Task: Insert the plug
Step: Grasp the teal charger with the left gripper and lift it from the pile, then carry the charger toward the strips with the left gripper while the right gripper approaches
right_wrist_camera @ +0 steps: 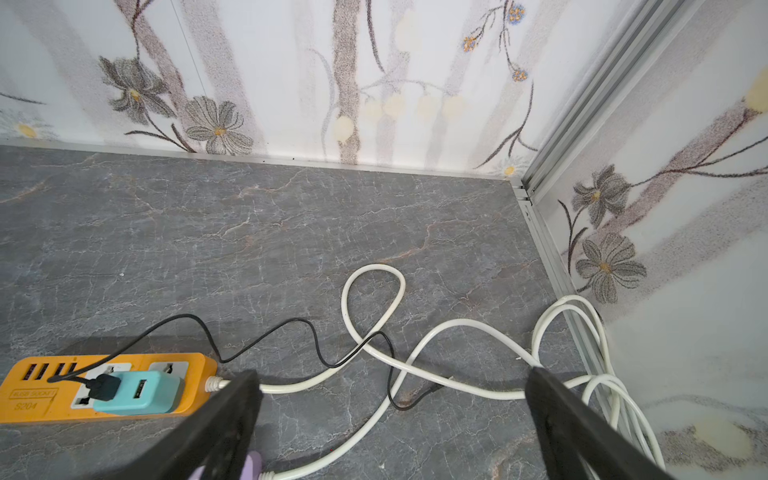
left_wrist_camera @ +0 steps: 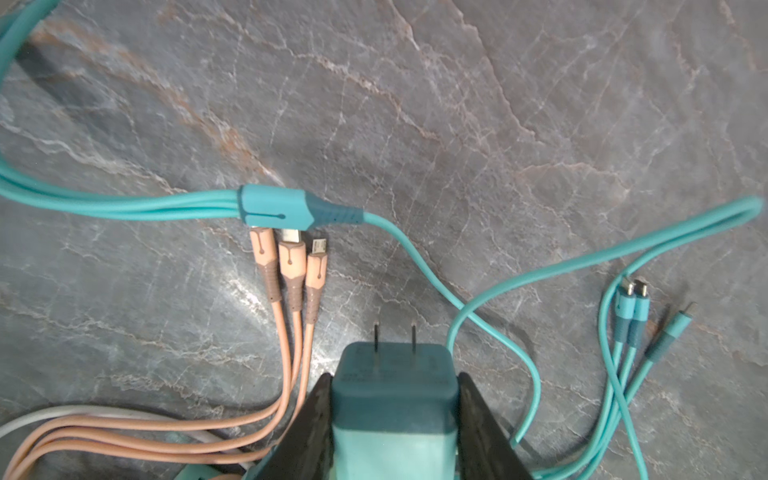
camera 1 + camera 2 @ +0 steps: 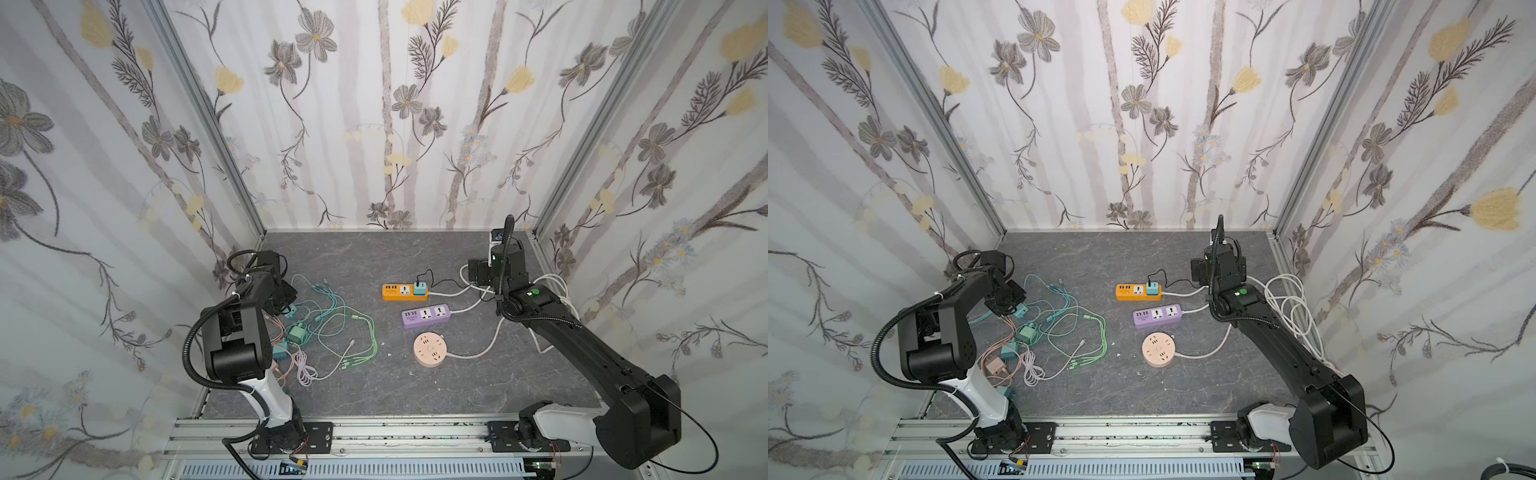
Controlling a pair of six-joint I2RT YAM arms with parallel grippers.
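Plug (image 2: 392,399) between left fingers (image 2: 311,428); orange strip (image 1: 58,409) "S204".

bare surface (image 3: 353,257) between charger and cable pile (image 3: 297,332) and power strips (image 3: 399,292); white cords (image 1: 291,387) clutter right edge.

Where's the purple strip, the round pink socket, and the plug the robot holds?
purple strip (image 3: 426,316): in a top view, top face.
round pink socket (image 3: 432,348): in a top view, disc centre.
plug (image 2: 395,399): left wrist view, teal body.

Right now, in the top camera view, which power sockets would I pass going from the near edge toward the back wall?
Round peach socket → purple power strip → orange power strip, which has a teal charger plugged in.
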